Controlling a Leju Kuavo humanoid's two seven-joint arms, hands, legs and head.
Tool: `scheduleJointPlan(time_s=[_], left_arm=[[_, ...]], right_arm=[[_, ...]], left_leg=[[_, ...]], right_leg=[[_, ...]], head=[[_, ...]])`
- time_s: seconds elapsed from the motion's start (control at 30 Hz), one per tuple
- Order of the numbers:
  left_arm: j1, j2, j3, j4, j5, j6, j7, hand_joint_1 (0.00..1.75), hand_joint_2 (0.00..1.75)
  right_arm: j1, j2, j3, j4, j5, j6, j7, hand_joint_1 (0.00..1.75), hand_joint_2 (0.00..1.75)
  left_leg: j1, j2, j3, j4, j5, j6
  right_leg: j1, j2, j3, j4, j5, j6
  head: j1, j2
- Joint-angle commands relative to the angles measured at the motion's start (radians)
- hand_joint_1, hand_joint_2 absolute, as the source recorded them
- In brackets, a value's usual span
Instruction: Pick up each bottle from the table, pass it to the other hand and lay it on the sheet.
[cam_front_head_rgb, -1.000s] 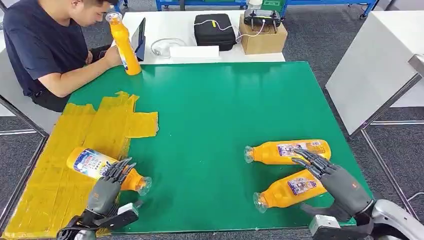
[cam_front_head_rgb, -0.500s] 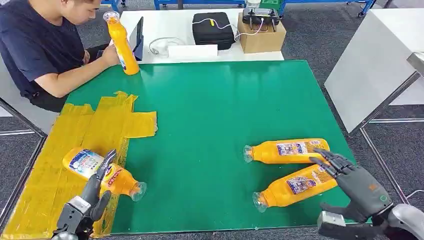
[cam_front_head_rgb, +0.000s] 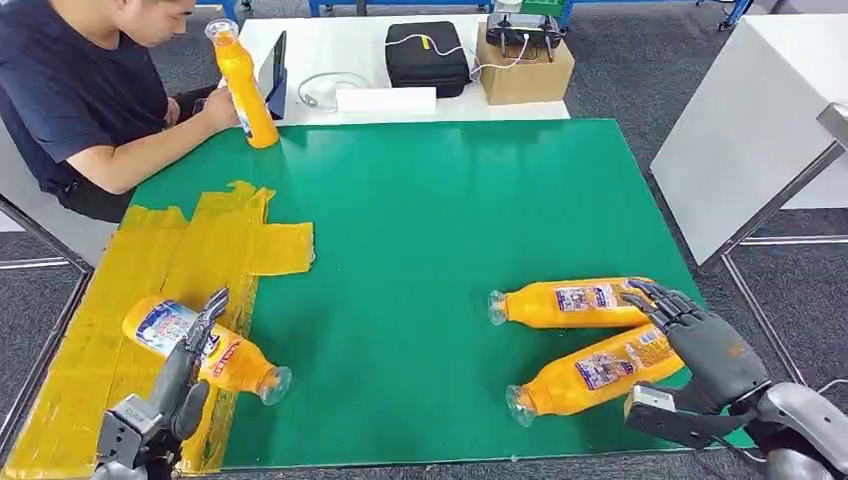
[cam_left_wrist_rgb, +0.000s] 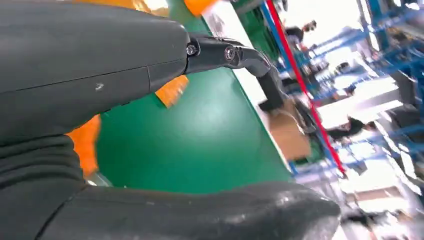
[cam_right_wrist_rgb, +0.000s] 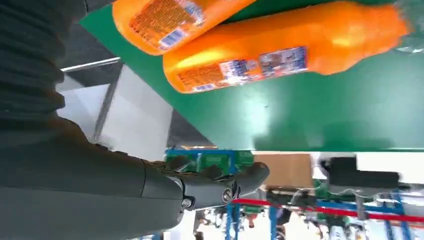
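One orange bottle (cam_front_head_rgb: 150, 325) lies on the yellow sheet (cam_front_head_rgb: 130, 260), its neck reaching over the green mat (cam_front_head_rgb: 420, 220). My left hand (cam_front_head_rgb: 182, 378) stands edge-on right at that bottle with fingers straight, holding nothing. Two more orange bottles lie at the mat's right: a far one (cam_front_head_rgb: 565, 303) and a near one (cam_front_head_rgb: 585, 372). My right hand (cam_front_head_rgb: 705, 345) hovers open at their base ends, fingers spread above them. The right wrist view has both bottles (cam_right_wrist_rgb: 280, 55) beyond the empty hand (cam_right_wrist_rgb: 150, 185). A fourth bottle (cam_front_head_rgb: 244, 90) stands upright beside a person's hand at the mat's far left corner.
The person (cam_front_head_rgb: 80, 90) sits at the far left. A white table (cam_front_head_rgb: 400, 60) behind the mat carries a black case (cam_front_head_rgb: 428, 55), a cardboard box (cam_front_head_rgb: 525, 70) and cables. A white panel (cam_front_head_rgb: 760, 130) stands to the right.
My left hand has risen over the bottle on the sheet, turning edge-on. My right hand has shifted right, toward the bottles' base ends. The view itself shifted slightly.
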Motion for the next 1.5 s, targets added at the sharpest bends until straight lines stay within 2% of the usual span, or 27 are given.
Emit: scheduleJointPlan(time_s=[0.03,0.13,0.3,0.4,0.87,0.97,1.1,1.27,1.5], left_arm=[[-0.039,-0.043,0.003,0.001,-0.013,-0.043,0.003,0.0,0.0],[-0.056,-0.035,-0.003,0.022,-0.004,-0.041,0.003,0.0,0.0],[-0.072,-0.03,0.001,0.052,0.009,-0.038,0.003,0.0,0.0],[-0.081,-0.028,0.006,0.066,0.014,-0.046,0.003,0.0,0.0],[-0.095,-0.032,0.006,0.084,0.012,-0.051,0.003,0.0,0.0],[-0.101,-0.033,0.009,0.091,0.017,-0.058,0.003,0.0,0.0],[-0.081,-0.038,0.02,0.073,0.01,-0.057,0.003,0.0,0.0],[-0.079,-0.04,0.022,0.071,0.009,-0.059,0.003,0.0,0.0],[-0.094,-0.047,0.025,0.087,-0.003,-0.07,0.003,0.0,0.0]], right_arm=[[-0.141,0.001,0.065,0.28,0.004,0.055,0.012,0.0,1.75],[-0.127,-0.033,0.078,0.283,-0.027,0.102,0.015,0.0,1.75],[0.025,-0.191,0.027,0.158,-0.145,0.175,0.057,0.0,1.75],[0.08,-0.245,-0.002,0.115,-0.184,0.2,0.09,0.0,1.75],[0.109,-0.26,-0.003,0.107,-0.196,0.203,0.104,0.0,1.75],[0.053,-0.199,0.05,0.162,-0.134,0.147,0.096,0.0,1.75],[-0.077,-0.051,0.13,0.272,-0.01,0.036,0.057,0.0,1.75],[-0.092,-0.034,0.141,0.291,0.003,0.03,0.056,0.0,1.75],[-0.201,0.077,0.205,0.384,0.072,0.002,0.015,0.0,1.75]], left_leg=[[0.0,0.0,0.002,-0.001,0.001,0.001],[-0.001,-0.001,0.002,-0.001,0.001,0.001],[-0.002,-0.006,0.002,0.0,0.0,0.002],[-0.003,-0.006,0.001,0.0,0.0,0.001],[-0.002,-0.003,0.001,-0.001,0.0,0.002],[-0.001,-0.003,0.002,-0.001,0.0,0.001],[0.001,0.0,0.004,-0.003,0.0,0.001],[0.0,0.001,0.002,-0.001,0.0,0.001],[0.0,0.003,0.003,-0.002,0.0,0.001]], right_leg=[[0.0,0.0,0.003,-0.002,0.001,0.0],[-0.001,-0.002,0.003,-0.002,0.001,0.0],[-0.002,-0.007,0.004,-0.001,-0.002,-0.001],[-0.002,-0.006,0.002,0.0,-0.002,0.0],[-0.001,-0.003,0.002,-0.002,0.0,-0.001],[-0.001,-0.003,0.002,-0.002,0.0,0.0],[0.001,0.0,0.005,-0.006,0.002,-0.001],[0.0,0.001,0.002,-0.003,0.001,-0.001],[0.001,0.003,0.003,-0.004,0.002,-0.001]], head=[[0.001,0.0],[0.0,0.0],[0.0,0.0],[0.0,0.0],[0.0,0.0],[0.0,0.0],[0.0,0.0],[0.0,0.0],[0.0,0.0]])
